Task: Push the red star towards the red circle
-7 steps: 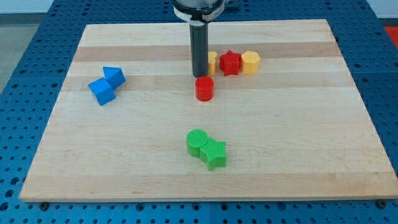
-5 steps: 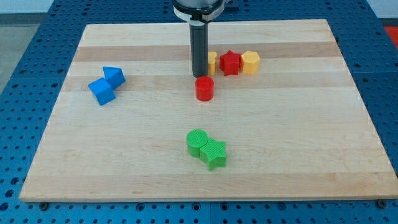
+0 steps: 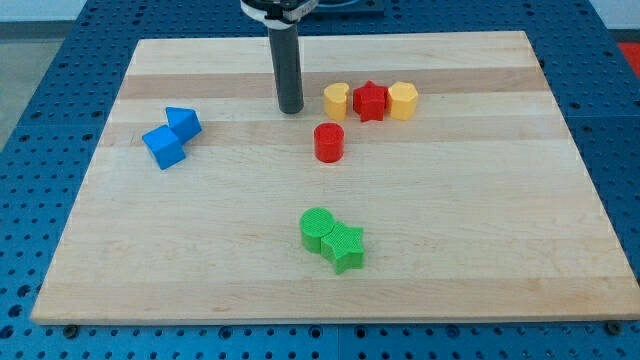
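The red star sits near the view's top, between a yellow block on its left and a yellow hexagon on its right, touching only the hexagon. The red circle stands just below and left of the star, apart from the row. My tip rests on the board to the left of the yellow block, up and left of the red circle, touching no block.
Two blue blocks sit together at the view's left. A green circle and a green star touch each other near the view's bottom centre. The wooden board ends at a blue perforated table.
My tip has moved to the view's left and slightly up, away from the yellow block and the red circle. No block has moved.
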You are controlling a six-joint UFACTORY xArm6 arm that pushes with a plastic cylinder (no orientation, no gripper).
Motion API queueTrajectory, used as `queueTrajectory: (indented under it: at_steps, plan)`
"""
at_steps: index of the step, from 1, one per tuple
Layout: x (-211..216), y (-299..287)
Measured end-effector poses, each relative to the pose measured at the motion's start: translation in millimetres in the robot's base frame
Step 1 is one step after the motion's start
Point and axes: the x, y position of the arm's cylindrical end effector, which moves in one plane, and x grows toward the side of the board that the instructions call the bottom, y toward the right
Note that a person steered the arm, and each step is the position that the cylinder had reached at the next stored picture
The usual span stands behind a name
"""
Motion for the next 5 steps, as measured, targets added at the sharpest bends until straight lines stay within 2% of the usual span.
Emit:
queueTrajectory:
  at_steps: [5]
  plan:
    - [-0.4, 37.7]
